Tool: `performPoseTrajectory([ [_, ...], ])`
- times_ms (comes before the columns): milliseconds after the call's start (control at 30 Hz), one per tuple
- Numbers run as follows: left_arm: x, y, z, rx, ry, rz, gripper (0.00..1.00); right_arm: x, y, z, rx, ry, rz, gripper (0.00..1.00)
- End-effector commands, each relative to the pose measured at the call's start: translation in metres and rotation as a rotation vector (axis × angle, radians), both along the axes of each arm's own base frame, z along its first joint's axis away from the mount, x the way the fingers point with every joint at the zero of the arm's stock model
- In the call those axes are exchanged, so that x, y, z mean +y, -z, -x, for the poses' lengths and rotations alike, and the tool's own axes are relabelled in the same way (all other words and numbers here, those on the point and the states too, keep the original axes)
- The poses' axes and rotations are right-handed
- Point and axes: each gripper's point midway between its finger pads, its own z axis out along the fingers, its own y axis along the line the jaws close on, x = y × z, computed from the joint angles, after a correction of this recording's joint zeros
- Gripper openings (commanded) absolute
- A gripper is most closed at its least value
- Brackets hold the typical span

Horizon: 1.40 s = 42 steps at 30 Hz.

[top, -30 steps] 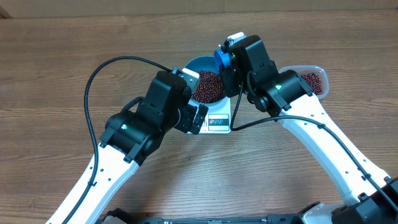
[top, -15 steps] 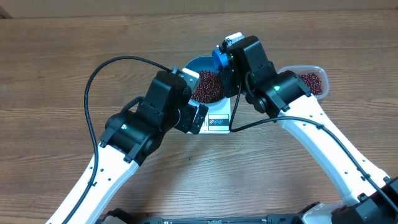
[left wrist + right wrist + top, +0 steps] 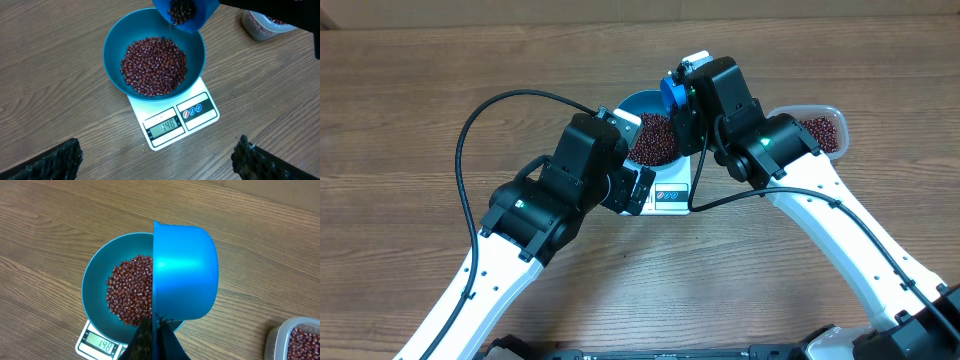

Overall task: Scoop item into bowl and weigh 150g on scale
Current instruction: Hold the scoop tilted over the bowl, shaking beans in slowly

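Note:
The blue bowl stands on the white scale and holds a heap of red-brown beans. In the left wrist view the bowl and its beans sit on the scale, whose display shows 148. My right gripper is shut on the handle of a small blue scoop. The scoop is tipped on its side over the bowl's right rim and still has beans inside. My left gripper hangs open in front of the scale, holding nothing.
A clear plastic tub of beans stands to the right of the scale, also visible as the tub at the lower right of the right wrist view. Bare wooden table surrounds the scale. The left arm stands close to the scale's left side.
The right gripper has carried the scoop slightly to the left over the bowl. The left arm has not moved.

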Motion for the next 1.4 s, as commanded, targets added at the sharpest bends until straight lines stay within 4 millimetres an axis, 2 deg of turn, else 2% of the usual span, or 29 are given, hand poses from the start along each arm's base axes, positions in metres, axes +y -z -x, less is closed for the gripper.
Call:
performPoseTrajectory([
  [0,-0.0044,-0.0125,0.0009,-0.025,0.031,0.02,1.0,0.001,0.0022,-0.0018,-0.004,0.001,0.014,0.04],
  [1367,-0.0043,-0.0125,0.0008,-0.025,0.03,0.02,1.0,-0.0005,0.0073,0.0018,0.023,0.006,0.019,0.04],
])
